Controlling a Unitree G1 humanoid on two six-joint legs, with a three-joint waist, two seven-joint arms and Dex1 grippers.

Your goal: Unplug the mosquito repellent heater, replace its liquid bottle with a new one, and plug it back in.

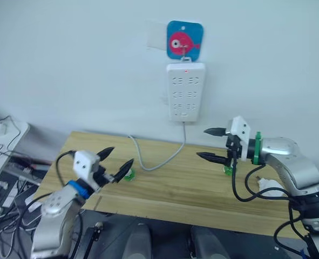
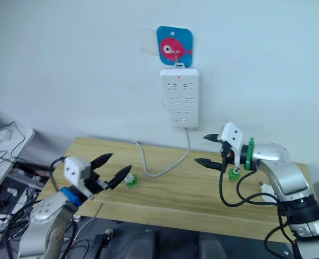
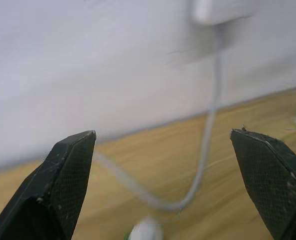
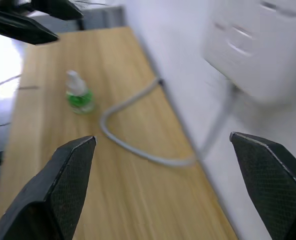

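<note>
White mosquito repellent heater [image 1: 270,186] lies on the table [image 1: 164,189] behind the wide-open right gripper [image 1: 202,143]

Two small liquid bottles stand upright on the wooden table [image 1: 175,189], well apart.

The left bottle [image 2: 130,181] has a green lower part and a white top. It stands near the table's left side, just beside the bend of a grey cable [image 1: 148,162].

The right bottle [image 2: 234,174] is also green and stands towards the table's right side. It is partly hidden, so its top can't be told.

The heater [image 1: 270,186] is a small white lump lying on the table near the right edge, to the right of the right bottle. It is partly hidden, so its pose can't be told.
</note>
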